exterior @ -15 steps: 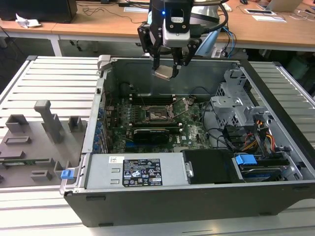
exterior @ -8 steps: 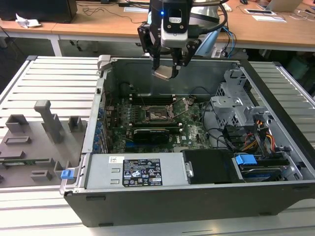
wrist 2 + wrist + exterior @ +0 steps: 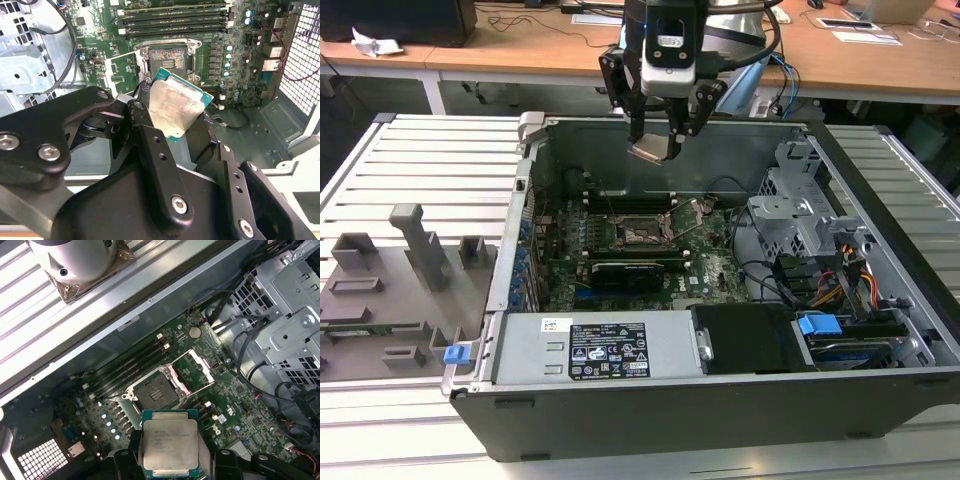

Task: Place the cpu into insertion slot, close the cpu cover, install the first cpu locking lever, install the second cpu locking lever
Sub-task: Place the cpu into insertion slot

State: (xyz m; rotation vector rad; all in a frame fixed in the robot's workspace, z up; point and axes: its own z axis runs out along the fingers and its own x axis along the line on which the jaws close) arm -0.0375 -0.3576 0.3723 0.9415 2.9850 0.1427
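My gripper [image 3: 658,143] hangs over the open computer case, shut on the cpu [image 3: 650,152], a flat square chip with a pale metal face. In both wrist views the cpu [image 3: 170,442] [image 3: 176,107] sits clamped between the black fingers [image 3: 142,112] by two opposite edges. It is well above the green motherboard. The insertion slot [image 3: 154,391] [image 3: 167,59] [image 3: 642,235] lies bare below, its dark pin field exposed. The cpu cover [image 3: 175,377] stands swung open beside the slot, hinged along one edge.
Long memory slots [image 3: 172,20] run beside the socket, and a black expansion card [image 3: 635,268] lies on its near side. A metal drive cage [image 3: 800,215] with cables fills the case's right side. The power supply [image 3: 605,350] spans the front. A grey fixture tray [image 3: 400,290] sits outside, left.
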